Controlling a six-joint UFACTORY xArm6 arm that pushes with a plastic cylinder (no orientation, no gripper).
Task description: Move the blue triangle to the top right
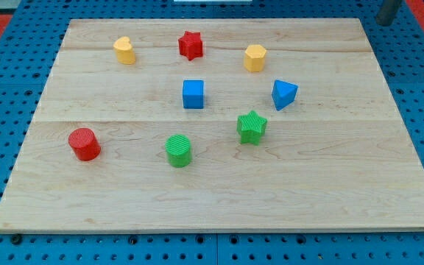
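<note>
The blue triangle (284, 94) lies on the wooden board (344, 184), right of the middle. My tip (383, 22) shows at the view's top right corner, just past the board's top right corner and over the blue perforated table. It is far up and to the right of the blue triangle and touches no block.
A blue cube (193, 94) lies left of the triangle. A green star (252, 126) is below and left of it, a yellow hexagon (255, 57) above and left. A red star (191, 45), a yellow block (124, 51), a green cylinder (178, 151) and a red cylinder (85, 143) lie further left.
</note>
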